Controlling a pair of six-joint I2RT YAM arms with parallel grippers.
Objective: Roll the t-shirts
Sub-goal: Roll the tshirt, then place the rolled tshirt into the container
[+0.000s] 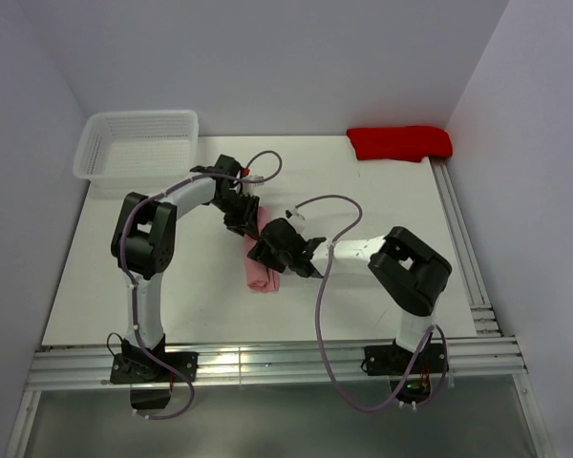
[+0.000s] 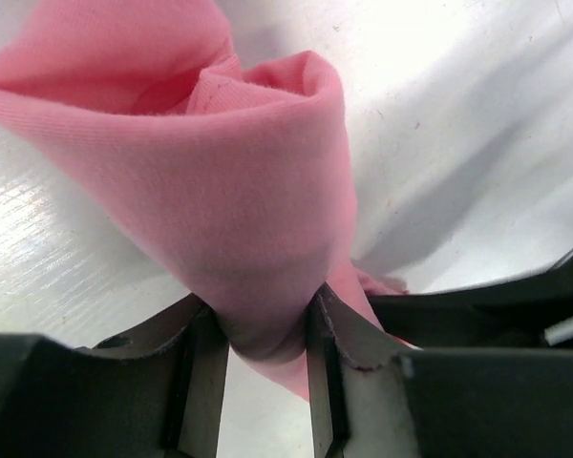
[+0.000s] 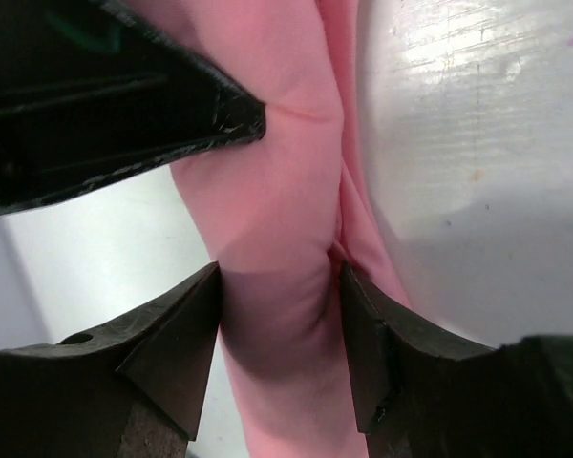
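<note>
A salmon-pink t-shirt (image 1: 262,274) lies rolled into a narrow tube near the middle of the table. My left gripper (image 1: 245,221) is at its far end, shut on the roll (image 2: 239,191), whose open end faces the camera. My right gripper (image 1: 270,252) is a little nearer on the same roll, part open around it (image 3: 277,277). The two grippers are close together; the left gripper's fingers show at the top left of the right wrist view. The near end of the roll lies on the table.
A white mesh basket (image 1: 138,143) stands at the far left corner. A folded red cloth (image 1: 399,142) lies at the far right, by the wall. Metal rails (image 1: 468,258) run along the right and near edges of the table.
</note>
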